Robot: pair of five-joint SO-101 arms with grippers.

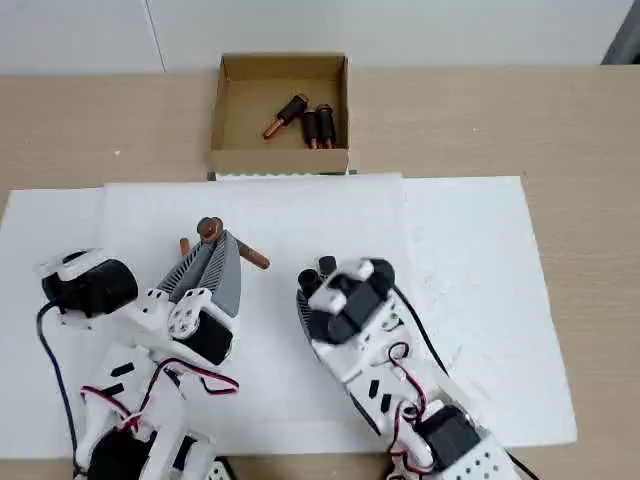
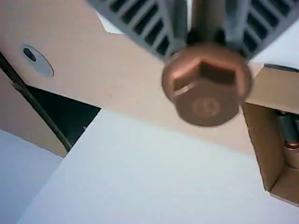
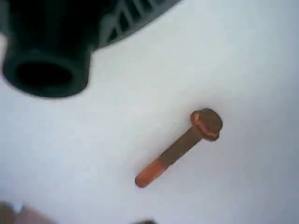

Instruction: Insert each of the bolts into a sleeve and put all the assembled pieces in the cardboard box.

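My left gripper (image 1: 212, 243) is shut on a copper bolt (image 1: 209, 228) and holds it above the white paper; in the left wrist view the bolt's hex head (image 2: 207, 84) sticks out from between the grey fingers (image 2: 135, 18). My right gripper (image 1: 322, 275) is shut on a black sleeve (image 1: 326, 267), whose open end (image 3: 46, 72) shows in the right wrist view. A loose bolt (image 1: 252, 256) (image 3: 180, 147) lies on the paper between the two grippers. Another bolt's orange end (image 1: 184, 245) shows beside the left gripper. The cardboard box (image 1: 230, 100) (image 2: 275, 140) holds three assembled pieces (image 1: 310, 122).
A large white paper sheet (image 1: 470, 270) covers the wooden table (image 1: 100, 120) in front of the box. The box sits at the paper's far edge, in the middle. Both arm bodies and their cables take up the near edge of the table.
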